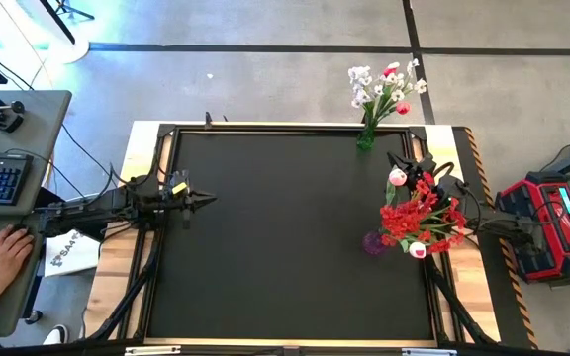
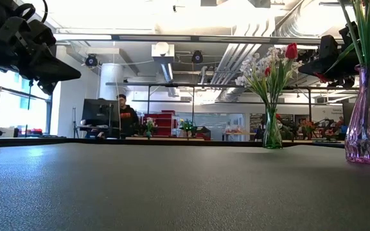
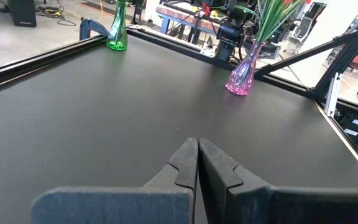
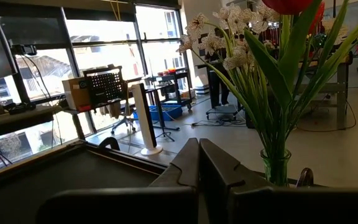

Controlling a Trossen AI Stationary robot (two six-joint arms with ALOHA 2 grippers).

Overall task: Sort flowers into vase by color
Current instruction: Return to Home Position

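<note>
here both arms hover, left hand [image 1: 206, 200] closed above table [image 1: 285, 247].

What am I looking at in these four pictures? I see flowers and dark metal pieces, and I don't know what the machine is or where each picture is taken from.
It is a robot with two dark arms working at a black table. One picture looks straight down from above, one looks level across the tabletop into the room, and two come from cameras on the arms' wrists.

The left gripper waits over the table's left side, shut and empty; its closed fingers fill the bottom of its own wrist picture. The right gripper is also shut and holds nothing.

On the table stand a green vase with white and pinkish-red flowers and a purple vase with mostly red flowers. No flowers lie loose on the table. A person's hand rests at a desk beside it.
</note>
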